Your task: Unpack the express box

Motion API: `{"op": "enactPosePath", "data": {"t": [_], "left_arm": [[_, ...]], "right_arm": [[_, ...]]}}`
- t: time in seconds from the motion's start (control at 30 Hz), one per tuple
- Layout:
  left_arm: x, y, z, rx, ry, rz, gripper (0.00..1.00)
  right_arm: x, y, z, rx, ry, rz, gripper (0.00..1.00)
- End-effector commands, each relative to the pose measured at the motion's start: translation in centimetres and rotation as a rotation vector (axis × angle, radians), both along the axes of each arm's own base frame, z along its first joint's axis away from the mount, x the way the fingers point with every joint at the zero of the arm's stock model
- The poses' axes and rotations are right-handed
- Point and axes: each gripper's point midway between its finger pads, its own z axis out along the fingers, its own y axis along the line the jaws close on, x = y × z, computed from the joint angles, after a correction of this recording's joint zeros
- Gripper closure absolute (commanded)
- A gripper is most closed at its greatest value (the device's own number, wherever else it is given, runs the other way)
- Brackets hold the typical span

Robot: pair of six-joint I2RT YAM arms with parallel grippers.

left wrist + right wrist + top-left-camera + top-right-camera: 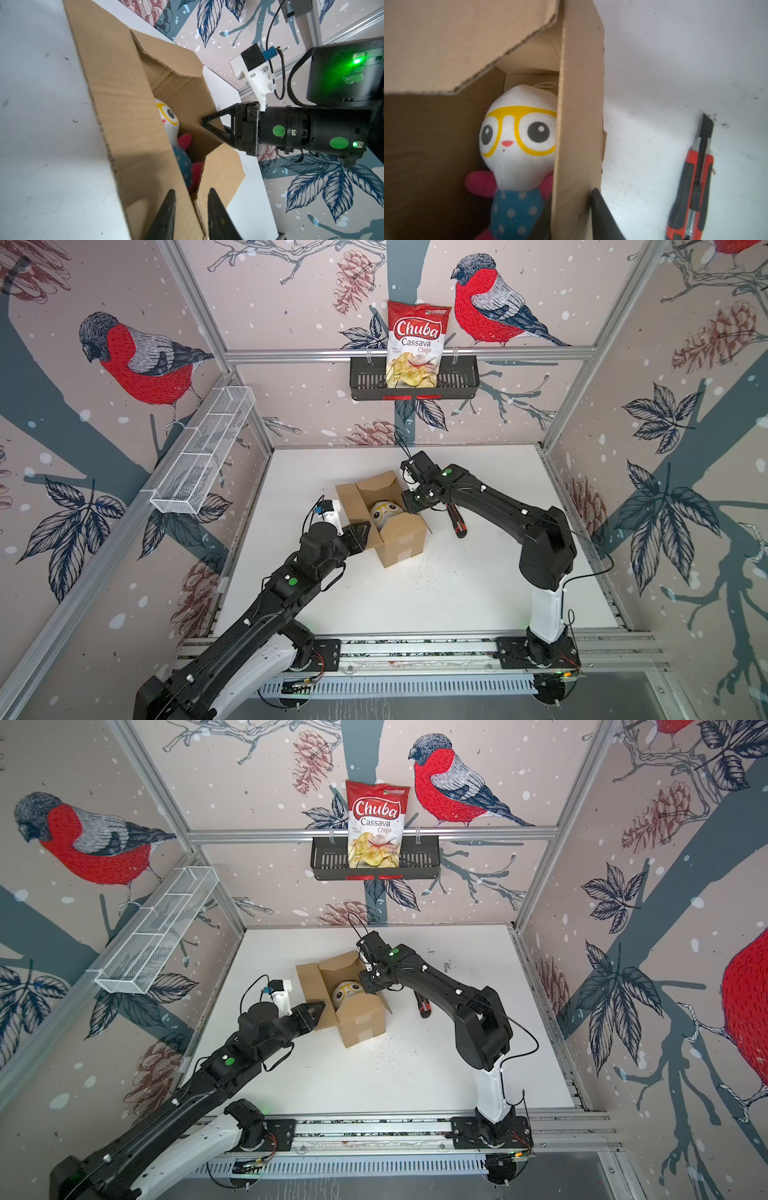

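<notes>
Plain brown express box [405,543]; inside, a plush toy [519,135] with white head, yellow spectacle rims, black eyes, pink arms and blue, white-dotted body. Lower right of the right wrist view: red-and-dark-grey utility knife [689,182]. Upper centre of both top views: red-and-white chip bag [417,335] in a black basket [457,377].

Blk L arm [249,626] & R arm [498,502] w/ white link covers [548,610], green dot stickers [339,143], blk cables [289,83], triangular jaws.
</notes>
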Motion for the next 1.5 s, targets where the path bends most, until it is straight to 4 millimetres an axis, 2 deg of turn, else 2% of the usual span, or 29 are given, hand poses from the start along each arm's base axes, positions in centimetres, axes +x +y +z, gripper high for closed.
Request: {"op": "enactPosePath", "data": {"t": [0.0,0.1,0.27,0.43,0.5,0.63,0.77,0.9,1.03,1.13,1.23,1.47], "left_arm": [[-0.5,2.0,-0.4,0.129,0.042,0.052,0.62],[-0.1,2.7,1.6,0.221,0.029,0.056,0.55],[1.1,2.5,4.7,0.333,-0.010,-0.005,0.41],[2.4,2.2,6.0,0.419,-0.020,-0.074,0.19],[2.9,2.1,6.0,0.462,-0.017,-0.095,0.15],[4.0,1.0,5.6,0.525,-0.007,-0.171,0.13],[5.0,0.5,5.1,0.571,0.004,-0.197,0.13],[6.0,0.2,5.4,0.615,-0.019,-0.213,0.12],[7.0,-0.2,5.2,0.656,-0.020,-0.235,0.13],[7.7,-0.5,4.7,0.688,-0.006,-0.253,0.17],[8.2,-1.0,4.3,0.704,0.000,-0.284,0.19],[8.0,-1.9,2.9,0.759,0.035,-0.381,0.18]], "right_arm": [[-0.4,0.3,0.5,-0.010,-0.026,0.062,0.79],[-0.5,0.6,0.4,-0.018,-0.042,0.101,0.80],[-0.4,0.9,0.8,-0.019,-0.070,0.155,0.80],[-0.5,1.2,1.5,0.001,-0.078,0.177,0.78],[-0.7,1.5,1.5,0.014,-0.071,0.188,0.75],[-0.5,1.3,1.7,0.013,-0.081,0.175,0.61],[0.3,0.5,3.0,0.031,-0.105,0.124,0.48],[1.1,-0.5,5.3,0.071,-0.130,0.051,0.39],[1.2,-1.6,8.4,0.125,-0.164,-0.024,0.37],[0.2,-2.4,10.1,0.159,-0.166,-0.066,0.38],[-1.3,-3.6,10.8,0.173,-0.156,-0.121,0.38],[-5.2,-7.9,9.8,0.239,-0.083,-0.321,0.37]]}}
